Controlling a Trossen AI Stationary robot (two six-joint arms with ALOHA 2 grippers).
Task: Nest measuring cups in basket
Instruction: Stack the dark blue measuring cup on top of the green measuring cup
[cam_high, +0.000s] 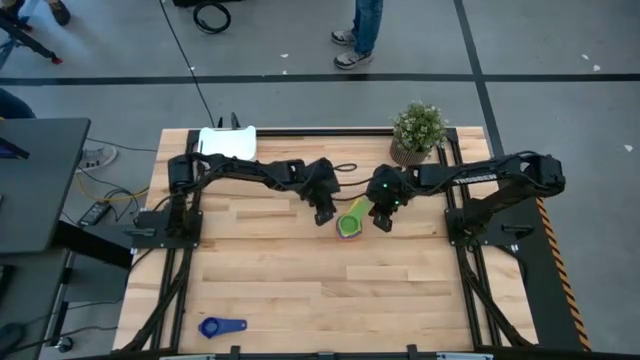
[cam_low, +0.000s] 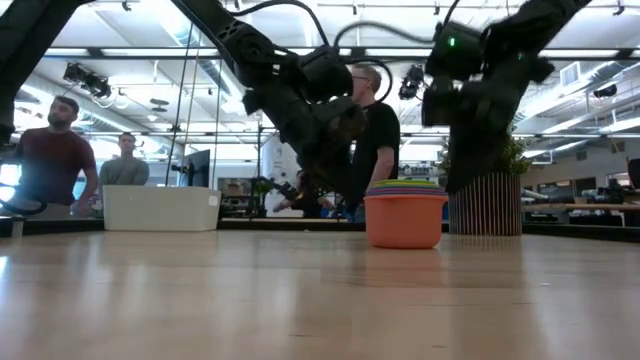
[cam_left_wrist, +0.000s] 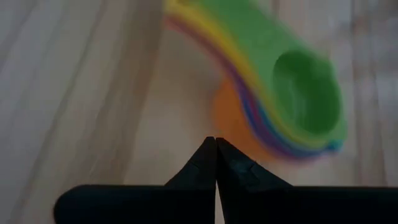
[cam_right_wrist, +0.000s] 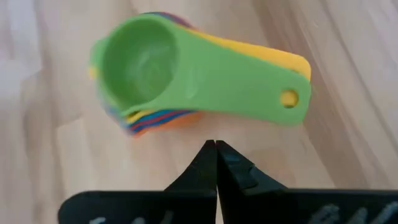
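Note:
A nested stack of measuring cups stands on the table's middle with the green cup on top and the orange one at the bottom. Their handles fan toward the far right. A single blue cup lies by the near left edge. The white basket sits at the far left edge. My left gripper hovers just left of the stack, shut. My right gripper hovers just right of it, shut. Neither touches the stack.
A brown pot with a green plant stands at the far edge, behind the right arm. Bare wood stretches from the stack to the near edge. People stand in the room beyond the table.

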